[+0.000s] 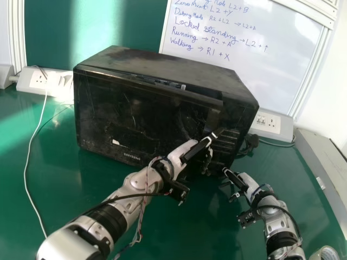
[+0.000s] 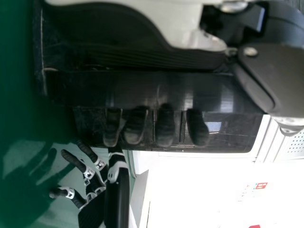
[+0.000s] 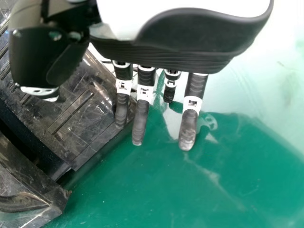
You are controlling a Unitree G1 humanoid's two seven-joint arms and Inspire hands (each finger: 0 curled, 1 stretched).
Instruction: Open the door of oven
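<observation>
Oven (image 1: pixel 179 64), door (image 1: pixel 143 111) ajar.
Front faces me, long axis crosswise, right end nearer; my left hand (image 1: pixel 183 151), fingers curled, is at the door's edge; right hand (image 1: pixel 250 185) open.

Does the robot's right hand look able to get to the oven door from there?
Probably yes: the oven door stands ajar, and the right hand is near its lower corner. The left hand is at the door's free edge, though, and may get in the way.

a white cable (image 1: pixel 27 173) crosses the green table (image 1: pixel 303 187); behind stands a handwritten whiteboard (image 1: pixel 282 67).
</observation>
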